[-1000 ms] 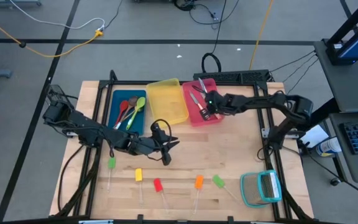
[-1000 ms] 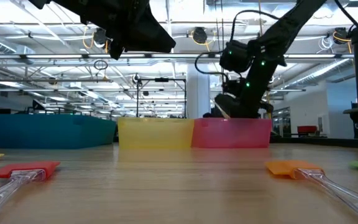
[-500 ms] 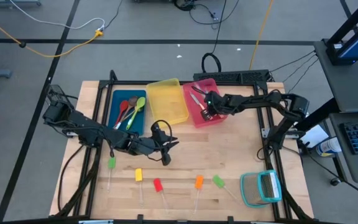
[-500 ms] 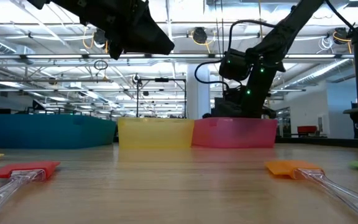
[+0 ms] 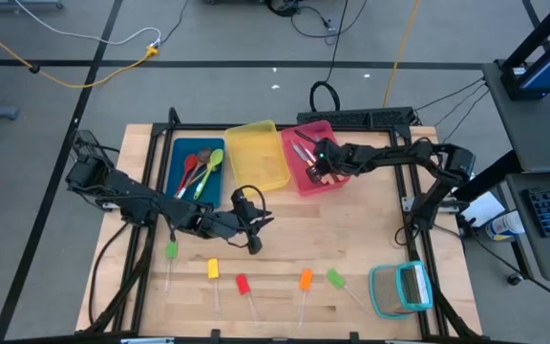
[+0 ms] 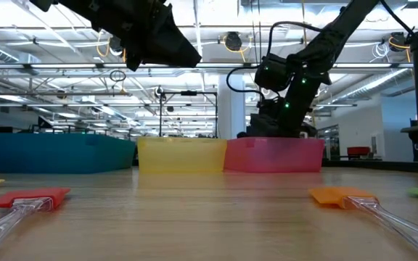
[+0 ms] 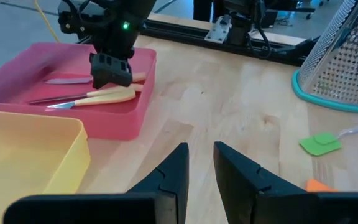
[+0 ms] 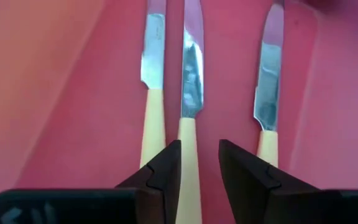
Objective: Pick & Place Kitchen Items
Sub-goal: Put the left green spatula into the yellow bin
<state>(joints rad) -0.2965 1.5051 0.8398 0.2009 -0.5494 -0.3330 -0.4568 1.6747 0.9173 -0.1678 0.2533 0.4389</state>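
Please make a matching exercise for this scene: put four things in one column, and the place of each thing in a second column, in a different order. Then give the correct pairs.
Things:
1. knives
2. spoons
3. orange stick
4. right hand

Places:
A. in the blue bin
B. on the bare table, between the red stick and a green stick
C. lying in the pink bin
D. above the pink bin, over the knives

Pairs: 1-C, 2-A, 3-B, 4-D
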